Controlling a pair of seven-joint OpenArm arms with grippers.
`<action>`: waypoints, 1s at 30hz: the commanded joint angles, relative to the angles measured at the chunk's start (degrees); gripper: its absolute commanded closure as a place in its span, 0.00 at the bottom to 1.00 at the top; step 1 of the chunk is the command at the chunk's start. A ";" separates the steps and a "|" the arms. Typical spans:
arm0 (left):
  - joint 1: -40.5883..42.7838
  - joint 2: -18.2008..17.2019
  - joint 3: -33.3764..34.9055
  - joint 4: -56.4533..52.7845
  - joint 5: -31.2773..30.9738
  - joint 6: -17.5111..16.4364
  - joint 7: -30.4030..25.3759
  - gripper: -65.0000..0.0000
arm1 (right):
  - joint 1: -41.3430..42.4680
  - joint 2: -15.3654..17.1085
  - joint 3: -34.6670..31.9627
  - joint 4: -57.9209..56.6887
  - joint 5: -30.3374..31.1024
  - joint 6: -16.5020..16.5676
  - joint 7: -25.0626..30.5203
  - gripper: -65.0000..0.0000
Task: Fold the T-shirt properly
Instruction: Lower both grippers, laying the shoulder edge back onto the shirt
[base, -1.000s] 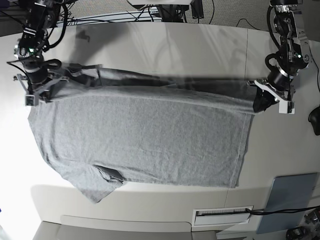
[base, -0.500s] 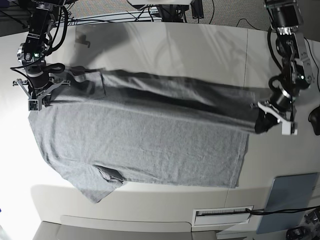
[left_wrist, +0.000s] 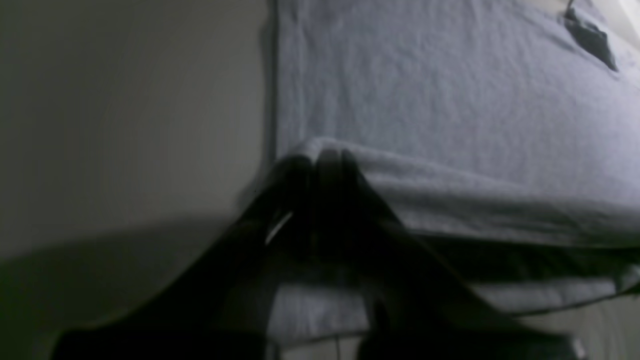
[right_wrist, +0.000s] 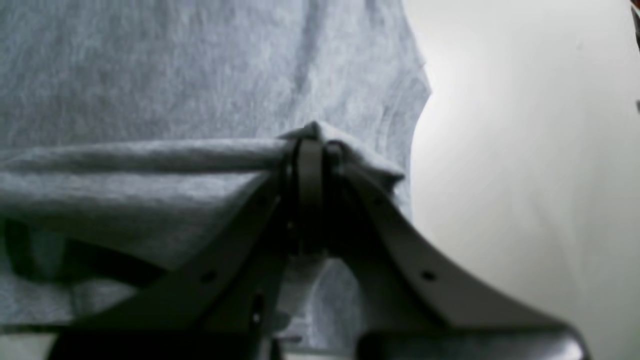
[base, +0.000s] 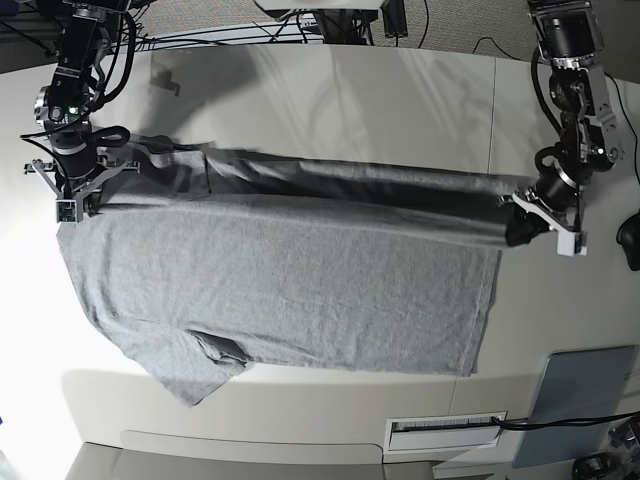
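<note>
Lying flat on the bench (base: 400, 90), the shirt (base: 290, 270) has its far edge lifted taut between both arms. Left jaws (left_wrist: 320, 160) and right jaws (right_wrist: 310, 142) are pinched closed on fabric. Soft and limp, it likely sags unless gripped at corners.

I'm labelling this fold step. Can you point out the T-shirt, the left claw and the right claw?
T-shirt (base: 290, 280): base view, middle of the flat grey body.
left claw (base: 524, 225): base view, tips pinching the shirt's hem-side edge.
right claw (right_wrist: 310, 150): right wrist view, tips shut on a bunched fabric edge.
</note>
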 joint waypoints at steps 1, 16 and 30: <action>-0.98 -0.66 -0.42 0.74 -0.79 -0.20 -1.97 1.00 | 1.03 1.51 0.17 -0.20 -0.31 -0.74 1.57 1.00; -1.14 1.07 -0.42 0.70 2.58 -0.22 -4.26 1.00 | 4.07 2.75 0.17 -4.48 0.04 -0.46 0.42 0.98; -0.46 -1.55 -0.44 1.01 2.47 -5.95 -0.02 0.61 | 4.00 6.51 0.24 -3.17 0.74 3.80 -4.09 0.52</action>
